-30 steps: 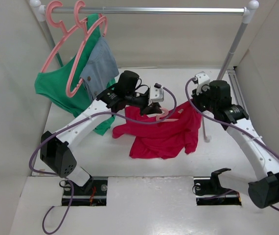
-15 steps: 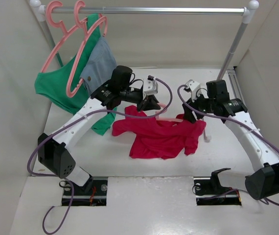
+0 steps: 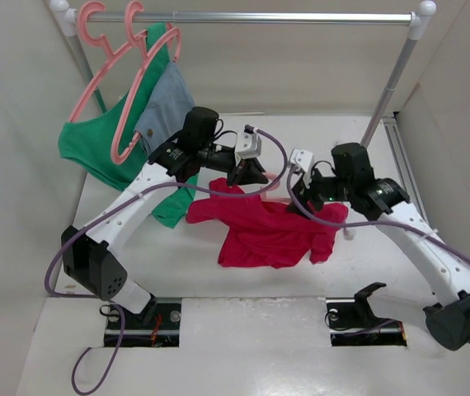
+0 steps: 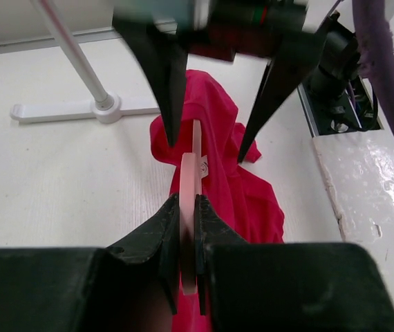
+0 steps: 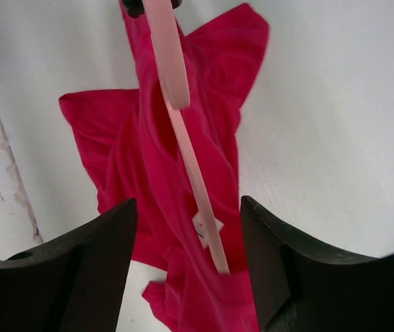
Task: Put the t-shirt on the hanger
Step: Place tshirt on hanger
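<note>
From above, the left pincer (image 3: 250, 172) is pressed together on the hanger (image 3: 274, 176), holding it over the far edge of the t-shirt (image 3: 268, 233), which lies crumpled on the white table (image 3: 136, 247) about midway between its left and right edges. The right pincer (image 3: 298, 195) stands spread just beside the hanger, over the shirt's right shoulder. A second ago it was closed and raised near the rack's right post; since then it has come left and opened, and the shirt's right side, then lifted, has sunk. White walls close in the table, and a rail (image 3: 260, 16) at the far edge carries two pink hangers (image 3: 119, 91) with a green garment (image 3: 95, 153) and a grey-blue denim piece (image 3: 169, 103). The left wrist view shows the left pincer (image 4: 188, 216) pinching the edge-on hanger (image 4: 188, 176), with the t-shirt (image 4: 214, 111) beyond it and the right pincer (image 4: 207, 150) opposite, its two dark fingers (image 4: 169, 83) wide apart either side of the hanger. The rack's foot (image 4: 79, 111) rests on the table at the left. In the right wrist view the right pincer (image 5: 186, 200) is spread with the hanger (image 5: 173, 76) running between its fingers, touching neither, down to a small white label (image 5: 207, 225) on the t-shirt (image 5: 142, 145).
</note>
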Controlling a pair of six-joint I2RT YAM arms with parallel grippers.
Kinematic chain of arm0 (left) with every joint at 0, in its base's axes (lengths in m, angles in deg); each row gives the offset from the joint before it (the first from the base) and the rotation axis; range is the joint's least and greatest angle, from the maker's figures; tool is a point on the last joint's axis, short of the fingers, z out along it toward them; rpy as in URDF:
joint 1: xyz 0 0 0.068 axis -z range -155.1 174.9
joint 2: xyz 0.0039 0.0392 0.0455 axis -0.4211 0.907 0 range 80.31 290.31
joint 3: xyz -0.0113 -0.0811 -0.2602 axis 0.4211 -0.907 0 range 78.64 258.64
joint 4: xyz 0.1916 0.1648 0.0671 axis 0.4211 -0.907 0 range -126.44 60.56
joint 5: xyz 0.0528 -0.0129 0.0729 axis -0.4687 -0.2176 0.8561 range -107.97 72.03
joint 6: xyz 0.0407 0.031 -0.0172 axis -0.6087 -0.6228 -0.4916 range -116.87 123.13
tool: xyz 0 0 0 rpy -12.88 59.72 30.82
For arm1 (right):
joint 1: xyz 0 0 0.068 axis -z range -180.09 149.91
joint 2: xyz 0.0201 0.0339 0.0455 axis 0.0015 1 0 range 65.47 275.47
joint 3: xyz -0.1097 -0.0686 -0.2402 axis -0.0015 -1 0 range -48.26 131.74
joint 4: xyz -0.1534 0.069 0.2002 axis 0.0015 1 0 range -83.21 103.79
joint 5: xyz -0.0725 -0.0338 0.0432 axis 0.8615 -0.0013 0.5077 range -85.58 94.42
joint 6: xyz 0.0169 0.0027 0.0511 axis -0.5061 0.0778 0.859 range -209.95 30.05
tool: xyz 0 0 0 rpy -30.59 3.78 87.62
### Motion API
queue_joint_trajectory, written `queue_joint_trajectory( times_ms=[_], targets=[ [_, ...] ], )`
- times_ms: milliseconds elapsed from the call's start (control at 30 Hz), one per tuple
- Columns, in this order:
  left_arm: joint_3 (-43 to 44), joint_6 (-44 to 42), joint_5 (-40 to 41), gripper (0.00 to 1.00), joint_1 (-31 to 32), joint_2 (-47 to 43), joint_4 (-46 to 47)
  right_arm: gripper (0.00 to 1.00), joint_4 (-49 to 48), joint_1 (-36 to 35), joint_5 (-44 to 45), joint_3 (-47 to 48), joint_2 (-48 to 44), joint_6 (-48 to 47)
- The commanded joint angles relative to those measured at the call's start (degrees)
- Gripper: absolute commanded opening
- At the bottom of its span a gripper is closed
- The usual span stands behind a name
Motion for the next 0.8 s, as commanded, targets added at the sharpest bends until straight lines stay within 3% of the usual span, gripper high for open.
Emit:
queue_joint_trajectory(
  times_ms=[0,200,233,333,367,500,533,600,633,667,767],
  targets=[
    [3.25,-0.74,-3.71,0.0,-0.14,-3.22,0.93,0.66,-6.89,-2.66,0.04,-1.36,3.53,0.38],
    [3.25,-0.74,-4.25,0.0,-0.14,-3.75,1.45,0.56,-13.4,-4.16,4.08,-1.45,7.66,2.4],
    [3.25,-0.74,-4.25,0.0,-0.14,-3.75,1.46,0.42,-13.41,-4.16,4.08,-1.44,7.67,2.41],
    [3.25,-0.74,-3.63,0.0,-0.14,-3.75,1.46,0.19,-14.64,-4.16,4.08,-1.44,7.67,3.11],
    [2.73,0.31,-3.63,0.0,-0.14,-3.75,1.46,0.04,-14.64,-4.16,3.47,-2.05,7.14,3.11],
    [1.59,5.84,-0.59,0.0,-0.67,-4.28,7.15,0.0,-14.64,-4.16,4.6,-3.37,4.6,2.5],
    [1.58,7.59,1.19,0.12,-0.67,-4.28,8.04,0.0,-14.64,-4.16,4.61,-3.38,3.11,2.5],
    [1.58,5.0,3.13,0.6,-1.28,-4.28,7.18,0.0,-12.97,-3.64,4.09,-3.9,1.61,2.5],
    [1.58,3.5,3.14,0.91,-1.28,-4.28,5.08,0.0,-12.27,-2.07,3.56,-3.9,0.9,2.5],
    [1.58,3.48,4.27,1.0,-1.28,-4.28,5.06,0.0,-10.61,-1.53,3.56,-3.9,-0.49,2.5],
    [0.8,3.48,9.53,1.0,-2.68,-5.42,5.59,0.0,-7.01,1.18,2.42,-3.9,-3.31,2.5]
  ],
)
